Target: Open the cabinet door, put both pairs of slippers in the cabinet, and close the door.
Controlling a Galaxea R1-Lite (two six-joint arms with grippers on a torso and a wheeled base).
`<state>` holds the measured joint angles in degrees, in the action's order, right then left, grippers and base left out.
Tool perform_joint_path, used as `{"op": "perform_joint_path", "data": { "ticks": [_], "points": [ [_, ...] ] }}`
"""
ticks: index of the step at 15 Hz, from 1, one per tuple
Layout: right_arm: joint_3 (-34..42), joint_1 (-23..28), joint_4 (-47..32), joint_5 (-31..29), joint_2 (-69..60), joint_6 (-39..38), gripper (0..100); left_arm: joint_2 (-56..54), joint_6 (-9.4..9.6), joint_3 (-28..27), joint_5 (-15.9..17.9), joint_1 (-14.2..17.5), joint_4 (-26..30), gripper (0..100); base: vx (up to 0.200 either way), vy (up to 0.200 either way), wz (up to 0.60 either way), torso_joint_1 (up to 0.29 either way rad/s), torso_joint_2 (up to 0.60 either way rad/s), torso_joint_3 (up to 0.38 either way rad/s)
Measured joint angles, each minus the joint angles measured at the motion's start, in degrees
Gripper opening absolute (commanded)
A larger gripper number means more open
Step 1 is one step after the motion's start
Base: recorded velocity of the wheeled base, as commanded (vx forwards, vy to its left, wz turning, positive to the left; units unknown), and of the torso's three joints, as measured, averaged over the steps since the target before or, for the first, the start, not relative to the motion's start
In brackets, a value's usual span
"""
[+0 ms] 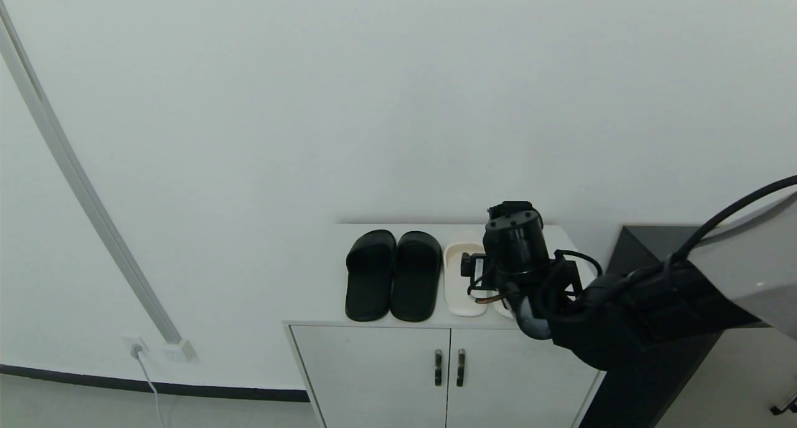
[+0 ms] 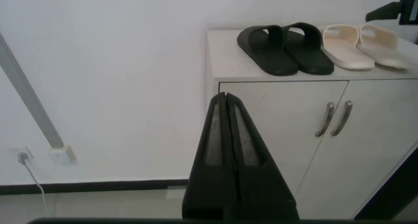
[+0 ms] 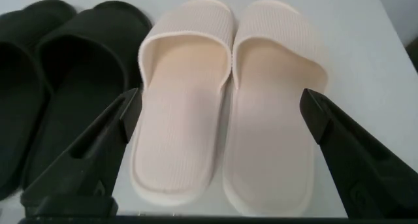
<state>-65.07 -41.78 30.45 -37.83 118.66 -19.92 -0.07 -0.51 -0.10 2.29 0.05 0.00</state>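
Finding the cream slippers (image 3: 196, 113) lying side by side on the cabinet's top (image 1: 324, 272), heels toward its front edge, touching each other and sitting just beside the black slippers (image 1: 373, 278) on the robot's left. Judging the step in hand to be a grasp of the cream pair, while noting both cabinet doors (image 1: 373, 378) shut below, handles (image 1: 449, 367) meeting at the centre, so probably needing a door opened before any stowing. Hovering over that pair with the right gripper (image 3: 221, 103), fingers (image 3: 98, 152) spread wide, one outside each outer edge, touching neither slipper. Doing it well likely meaning: lowering straight down with the pair centred, squeezing both slippers together as one bundle, steering the nearer finger clear of the black pair, and not nudging anything off the front edge. Gaining from the right wrist view what the wrist is covering in the head view: the finger spread and both cream slippers in full. Gaining from the left wrist view the cabinet's front and side from low down, and the left gripper (image 2: 226, 100) standing off from it, fingers pressed flat together, holding nothing. Gaining from the head view the dark unit (image 1: 654, 247) just beside the cabinet on the robot's right.
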Motion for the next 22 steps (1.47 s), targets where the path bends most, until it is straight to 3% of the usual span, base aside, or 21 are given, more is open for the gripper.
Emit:
{"op": "perform_joint_path", "data": {
  "ticks": [17,18,22],
  "points": [
    [-23.84,7.69,-0.34,0.00,21.75,4.33,100,0.00,-0.09,0.00,0.00,0.02,0.00,0,0.000,0.000,0.00,0.000,0.00,0.000],
    [-25.06,8.09,-0.35,-0.10,22.47,5.01,0,0.00,-0.09,0.00,0.00,0.02,0.00,0,0.000,0.000,0.00,0.000,0.00,0.000],
    [-26.21,8.70,-0.34,-0.16,23.59,5.52,0,0.00,-0.06,0.00,-0.02,0.02,0.00,0,0.000,0.000,0.00,0.000,0.00,0.000]
  ]
}}
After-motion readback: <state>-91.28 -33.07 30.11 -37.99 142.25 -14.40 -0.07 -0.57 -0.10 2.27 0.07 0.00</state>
